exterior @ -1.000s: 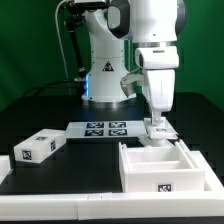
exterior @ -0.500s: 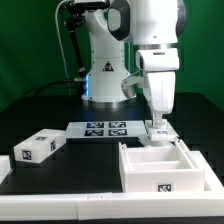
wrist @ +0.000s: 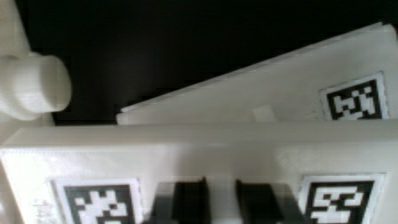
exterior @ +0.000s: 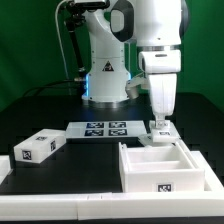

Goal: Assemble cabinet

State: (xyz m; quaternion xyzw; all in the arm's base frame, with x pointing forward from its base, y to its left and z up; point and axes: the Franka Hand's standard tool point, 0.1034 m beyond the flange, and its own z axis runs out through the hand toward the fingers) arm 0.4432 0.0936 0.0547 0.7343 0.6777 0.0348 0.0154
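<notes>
The white boxy cabinet frame [exterior: 150,167] stands at the front on the exterior view's right, open side up, with a tag on its front wall. My gripper [exterior: 161,123] is just behind it, down on a small white tagged cabinet part [exterior: 166,131]. In the wrist view my gripper [wrist: 217,197] has its dark fingers [wrist: 183,200] close together on this white part [wrist: 196,155], with a tag on either side. Another white tagged piece [wrist: 267,90] lies tilted beyond it. A white drawer block [exterior: 35,148] lies at the exterior view's left.
The marker board [exterior: 104,128] lies flat in the middle, in front of the robot base [exterior: 103,75]. A white table edge [exterior: 40,208] runs along the front. A white rounded knob [wrist: 27,85] shows at the edge of the wrist view.
My gripper has shifted slightly toward the exterior view's right, and the small white part under it has moved with it. The frame and the drawer block have not moved.
</notes>
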